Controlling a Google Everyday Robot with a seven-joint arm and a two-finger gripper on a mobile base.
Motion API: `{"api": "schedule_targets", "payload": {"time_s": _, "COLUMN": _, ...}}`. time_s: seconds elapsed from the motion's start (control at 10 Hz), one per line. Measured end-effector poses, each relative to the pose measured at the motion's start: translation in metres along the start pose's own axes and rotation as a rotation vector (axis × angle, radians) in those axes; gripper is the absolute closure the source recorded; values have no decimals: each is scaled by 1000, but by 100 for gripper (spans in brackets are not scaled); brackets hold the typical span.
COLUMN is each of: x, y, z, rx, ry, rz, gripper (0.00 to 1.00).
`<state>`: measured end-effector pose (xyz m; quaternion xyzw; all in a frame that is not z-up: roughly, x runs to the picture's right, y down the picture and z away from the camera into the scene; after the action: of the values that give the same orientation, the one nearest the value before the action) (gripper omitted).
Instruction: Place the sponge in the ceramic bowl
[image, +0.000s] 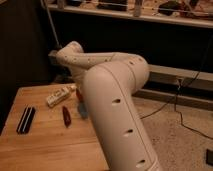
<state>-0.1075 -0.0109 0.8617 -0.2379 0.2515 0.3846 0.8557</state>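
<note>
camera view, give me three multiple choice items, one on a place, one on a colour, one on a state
1. Where does the black block lie?
a) near the left end of the table
b) on the floor
c) on the back shelf

2. What colour is the slim object to its right?
a) green
b) dark red
c) yellow

3. How does the gripper show?
a) in plain sight above the black block
b) hidden behind the thick white arm reaching down over the table
c) lying on the floor

Answers: 1 a, the block sits on the wood by the left edge; 2 b, it reads dark red against the pale wood; 3 b, the arm covers its end.
</note>
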Motion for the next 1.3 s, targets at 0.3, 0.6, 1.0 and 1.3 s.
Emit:
{"api": "schedule_targets", "payload": {"time_s": 0.3, "x": -4, "y": 9, "z": 12, "rx": 34, "ry": 75, "rz": -7, "gripper": 20}}
{"api": "schedule_targets", "payload": {"time_s": 0.6, "x": -4, "y": 21, "z": 28, "rx": 37, "ry": 120, "rz": -10, "gripper": 20}}
{"api": "schedule_targets", "payload": {"time_s": 1.0, "x": 3, "y": 7, "z": 21, "rx": 61, "ry": 107, "rz": 36, "gripper": 20}}
{"api": "schedule_targets", "payload": {"time_s": 1.3, "x": 21, "y": -8, "z": -1, "rx": -7, "ry": 9, "rz": 128, "gripper": 20}}
